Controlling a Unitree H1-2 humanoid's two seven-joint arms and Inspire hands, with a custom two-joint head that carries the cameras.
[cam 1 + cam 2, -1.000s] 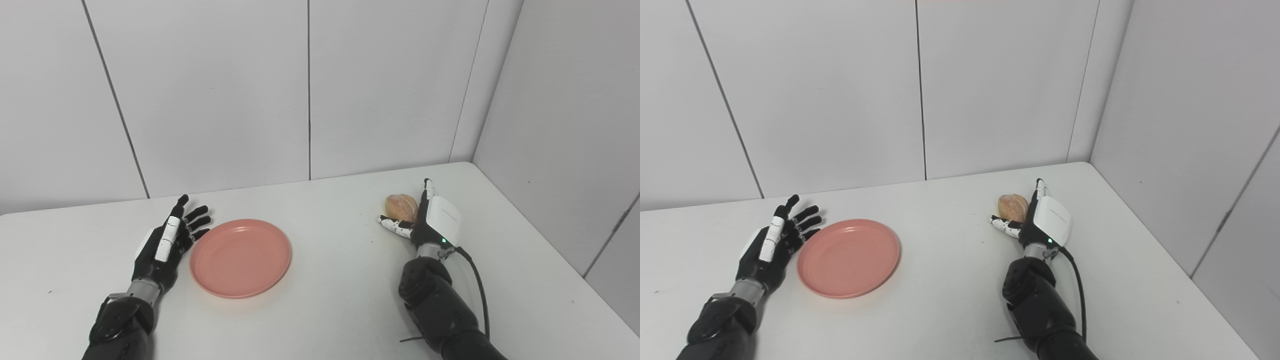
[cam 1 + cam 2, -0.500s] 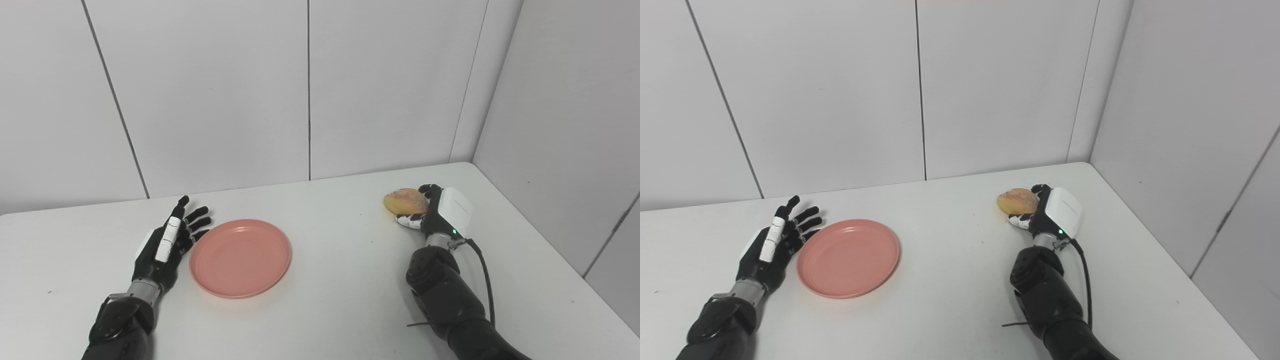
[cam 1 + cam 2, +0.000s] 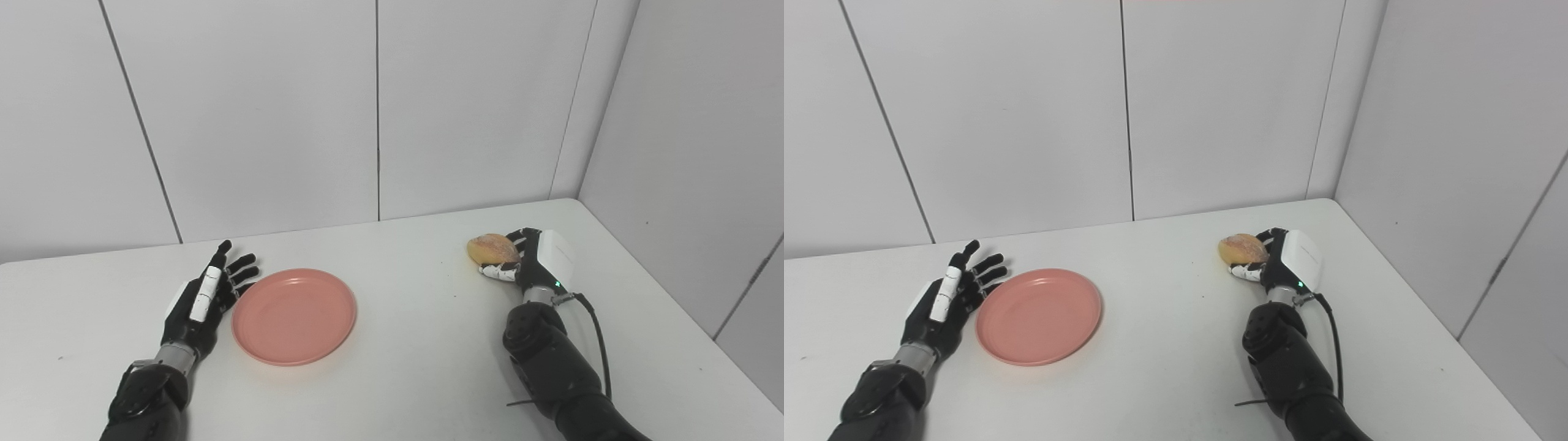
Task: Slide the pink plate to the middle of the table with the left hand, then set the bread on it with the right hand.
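Bread gripped in right hand, fingers wrapped round its far side, thumb on the near side, at the table's right side; whether it's lifted off the surface, can't tell; plate well apart to that hand's left, flat on table; left hand just beside plate's left rim, fingers spread, holding nothing.

Smooth, slightly glossy pink plate; crusty matt bread; smooth matt white table.
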